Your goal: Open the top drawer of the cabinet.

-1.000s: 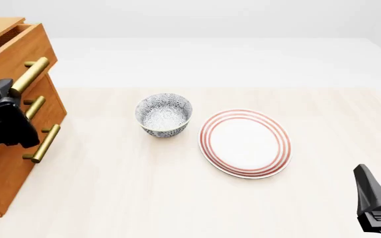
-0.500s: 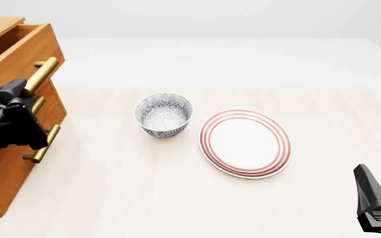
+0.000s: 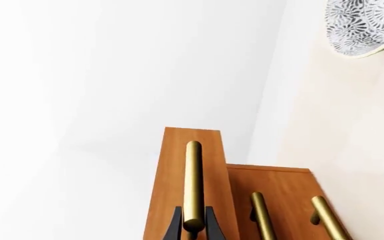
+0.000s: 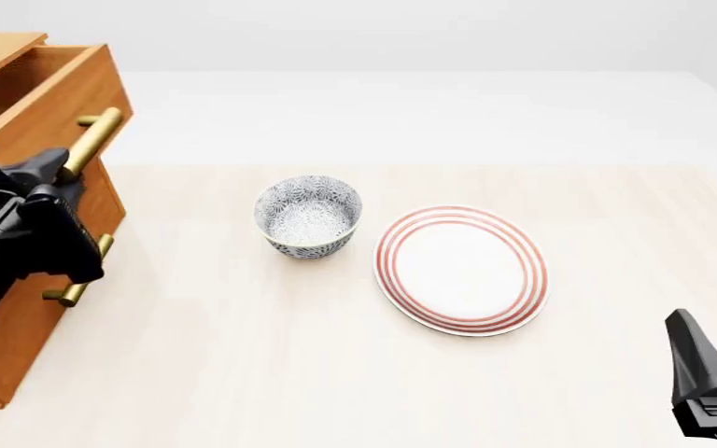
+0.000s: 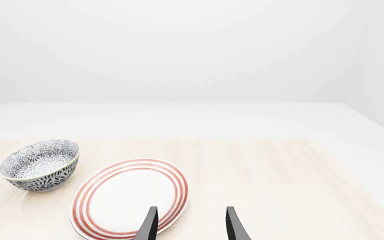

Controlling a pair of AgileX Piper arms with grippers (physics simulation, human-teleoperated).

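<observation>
Brass handle (image 3: pixel 193 185) of the cabinet's (image 4: pixel 10 308) top drawer (image 4: pixel 48 93) sits clamped between the left gripper's (image 3: pixel 193 224) fingers, while the right gripper (image 5: pixel 188 225) hangs empty, jaws apart.

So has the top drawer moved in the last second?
Yes. In the front view the top drawer has slid out toward the bowl, which stayed put; the left claw grips its handle.

Left pincer (image 4: pixel 63 171) on top drawer (image 4: pixel 53 89) handle (image 4: pixel 93 142), drawer protruding from cabinet (image 4: pixel 22 308)
</observation>
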